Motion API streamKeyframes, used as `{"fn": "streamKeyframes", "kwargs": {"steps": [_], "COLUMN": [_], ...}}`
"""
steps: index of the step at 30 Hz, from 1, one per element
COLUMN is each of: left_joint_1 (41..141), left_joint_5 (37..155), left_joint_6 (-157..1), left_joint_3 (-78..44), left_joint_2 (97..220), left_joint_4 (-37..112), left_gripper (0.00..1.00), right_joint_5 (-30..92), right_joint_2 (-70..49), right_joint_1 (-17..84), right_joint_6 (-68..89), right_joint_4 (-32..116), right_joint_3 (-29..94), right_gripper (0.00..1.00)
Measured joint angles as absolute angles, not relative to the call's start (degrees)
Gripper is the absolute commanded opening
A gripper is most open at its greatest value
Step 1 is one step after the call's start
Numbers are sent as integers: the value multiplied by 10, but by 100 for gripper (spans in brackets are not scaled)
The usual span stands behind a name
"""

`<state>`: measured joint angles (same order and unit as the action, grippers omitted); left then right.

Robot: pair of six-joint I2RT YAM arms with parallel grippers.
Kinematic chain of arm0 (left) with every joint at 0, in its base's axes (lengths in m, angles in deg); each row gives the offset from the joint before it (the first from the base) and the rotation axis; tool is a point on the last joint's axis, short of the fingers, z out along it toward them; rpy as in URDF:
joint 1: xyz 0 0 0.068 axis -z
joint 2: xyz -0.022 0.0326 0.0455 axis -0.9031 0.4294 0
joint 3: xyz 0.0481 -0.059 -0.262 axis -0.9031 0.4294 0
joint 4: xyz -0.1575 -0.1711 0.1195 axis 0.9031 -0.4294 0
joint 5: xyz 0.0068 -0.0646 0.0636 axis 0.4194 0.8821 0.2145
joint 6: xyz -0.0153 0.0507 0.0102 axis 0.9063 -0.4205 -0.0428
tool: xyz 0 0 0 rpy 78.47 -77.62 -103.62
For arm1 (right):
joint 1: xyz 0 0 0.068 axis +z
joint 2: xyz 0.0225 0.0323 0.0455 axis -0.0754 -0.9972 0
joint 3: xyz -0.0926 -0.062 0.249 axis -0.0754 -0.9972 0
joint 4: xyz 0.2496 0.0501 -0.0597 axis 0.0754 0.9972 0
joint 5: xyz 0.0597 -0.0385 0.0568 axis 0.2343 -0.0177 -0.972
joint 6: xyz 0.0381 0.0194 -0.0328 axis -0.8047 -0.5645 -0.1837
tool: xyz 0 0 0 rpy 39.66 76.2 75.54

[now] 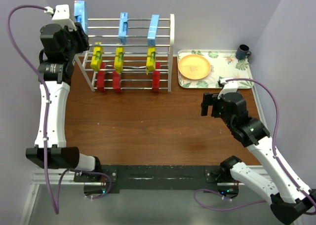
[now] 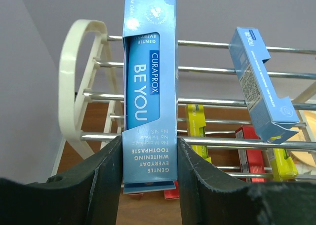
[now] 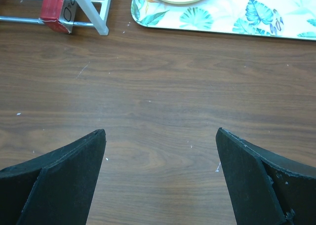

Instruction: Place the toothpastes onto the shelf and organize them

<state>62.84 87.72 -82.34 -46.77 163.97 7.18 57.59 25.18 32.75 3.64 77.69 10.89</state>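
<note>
Got the left gripper [image 2: 149, 151] clamped on the lower end of a light blue toothpaste carton [image 2: 148, 87], held upright at the top-left corner of the white wire shelf [image 1: 171, 47], right by its rounded cream end frame [image 2: 74, 82]. Reads CURAPROX BE YOU down the front, with small print squeezed between the matte black fingers [image 2: 106, 180].

Pretty crowded around it: second light blue carton [image 2: 261, 87] leaning tilted across the top bars just to the right, third light blue carton [image 1: 153, 30] further along. Three yellow cartons [image 1: 119, 58] on the middle tier, three red cartons [image 1: 117, 80] on the bottom one, all slim boxes poking up between thin shiny metal bars.

Over on the other side, found the right gripper [image 3: 160, 161] hanging with jaws spread wide, gripping nothing, above the brown wood-grain table [image 3: 158, 87]. Floral tray [image 1: 223, 62] just beside the shelf's right end, carrying an orange plate [image 1: 194, 67] and a dark blue mug [image 1: 242, 52].

Wide stretch of bare wood in front of the shelf. Tight at the back though, with a wall straight behind the shelf and a side wall close to the left arm.
</note>
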Motion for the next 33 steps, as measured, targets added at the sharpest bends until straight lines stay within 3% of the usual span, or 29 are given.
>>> {"fn": "streamKeyframes", "kwargs": {"steps": [19, 28, 33], "left_joint_1": [628, 628, 628], "left_joint_5": [887, 887, 887], "left_joint_6": [-866, -878, -879], "left_joint_3": [-553, -565, -565], "left_joint_2": [1768, 1785, 1794], "left_joint_4": [27, 28, 28], "left_gripper": [22, 32, 43], "right_joint_5": [577, 582, 584], "right_joint_2": [227, 220, 219], "right_joint_1": [328, 328, 328], "right_joint_6": [36, 34, 34], "right_joint_4": [780, 781, 783], "right_joint_3": [131, 139, 144], "right_gripper": [98, 98, 98]}}
